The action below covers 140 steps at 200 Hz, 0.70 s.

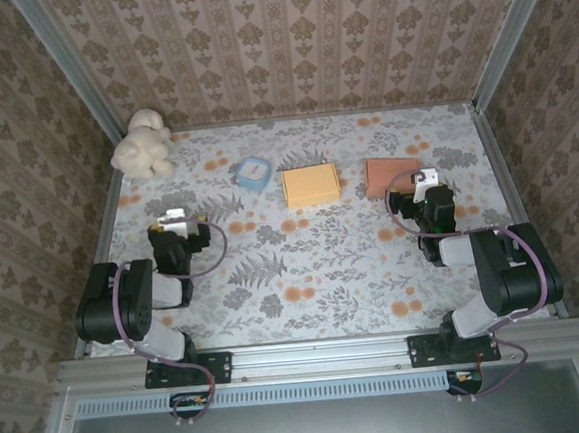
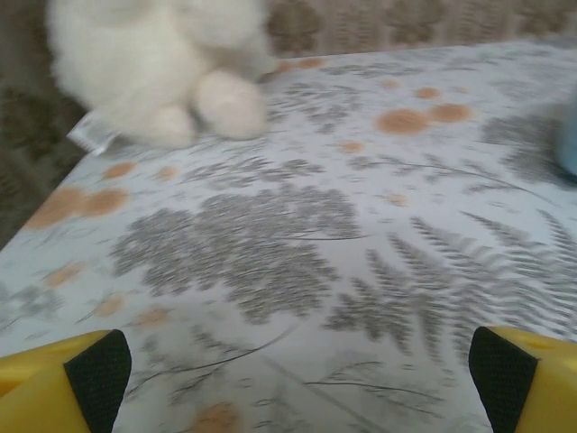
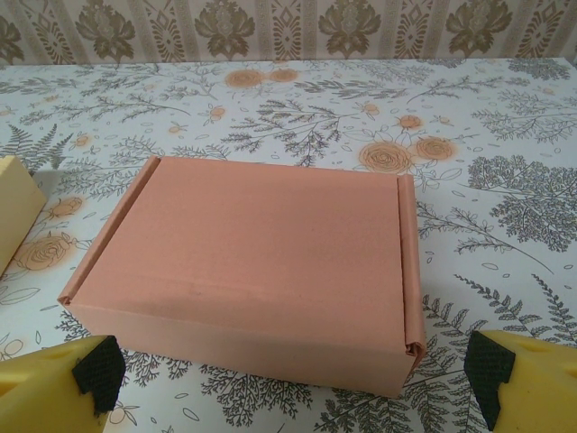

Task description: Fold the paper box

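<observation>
Left claw (image 2: 297,379): low over the worktop (image 1: 303,266) near its left edge, jaws wide, nothing between the pads. Bare fern print lies under it. Right claw (image 3: 295,374): on the right side, jaws equally wide, gripping nothing. Brown box (image 3: 243,253) sits just ahead of its pads; contact cannot be told. This box lies flat on the worktop, lid closed, with a rolled flap along each short side. Yellow box (image 1: 310,185) is to its left at mid-worktop, near but apart, also closed. Blue ring-like item (image 1: 254,172) is just left of the yellow box; identity unclear. Plush toy (image 2: 153,63), white, sits in the far left corner.
</observation>
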Each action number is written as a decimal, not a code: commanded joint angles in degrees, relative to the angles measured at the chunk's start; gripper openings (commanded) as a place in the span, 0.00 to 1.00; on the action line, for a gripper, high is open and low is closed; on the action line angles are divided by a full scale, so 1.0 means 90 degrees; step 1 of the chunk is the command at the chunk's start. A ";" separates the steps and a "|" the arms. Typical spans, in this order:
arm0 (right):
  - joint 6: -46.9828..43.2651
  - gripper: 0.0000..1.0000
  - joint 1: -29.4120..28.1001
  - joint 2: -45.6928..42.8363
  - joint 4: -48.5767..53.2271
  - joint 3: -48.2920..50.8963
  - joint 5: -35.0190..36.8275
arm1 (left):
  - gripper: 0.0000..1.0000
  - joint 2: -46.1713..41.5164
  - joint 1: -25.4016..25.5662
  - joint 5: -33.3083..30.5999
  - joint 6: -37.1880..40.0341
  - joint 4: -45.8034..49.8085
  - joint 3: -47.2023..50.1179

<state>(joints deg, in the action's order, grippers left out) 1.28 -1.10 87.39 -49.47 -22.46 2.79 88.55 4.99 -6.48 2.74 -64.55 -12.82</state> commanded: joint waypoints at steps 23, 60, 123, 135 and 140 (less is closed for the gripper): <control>0.0063 1.00 0.0015 0.0026 0.0040 -0.0095 0.0104 | 1.00 -0.0032 0.0086 0.0164 0.0548 0.0357 -0.0460; 0.0063 1.00 0.0015 0.0019 0.0044 -0.0093 0.0102 | 1.00 -0.0058 -0.0128 0.0458 0.0377 0.1203 -0.0873; 0.0063 1.00 0.0015 0.0026 0.0040 -0.0093 0.0098 | 1.00 -0.0049 -0.0589 0.1129 0.0007 0.1811 -0.1201; 0.0063 1.00 0.0013 0.0026 0.0049 -0.0093 0.0094 | 1.00 -0.0050 -0.0592 0.1131 0.0008 0.1802 -0.1198; 0.0068 1.00 0.0013 0.0026 0.0045 -0.0093 0.0100 | 1.00 -0.0050 -0.0597 0.1131 0.0008 0.1802 -0.1201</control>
<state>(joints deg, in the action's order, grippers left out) 1.30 -1.10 87.39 -49.47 -22.46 2.79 88.55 -0.36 1.78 3.95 -49.50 -22.87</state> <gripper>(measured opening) 0.999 0.999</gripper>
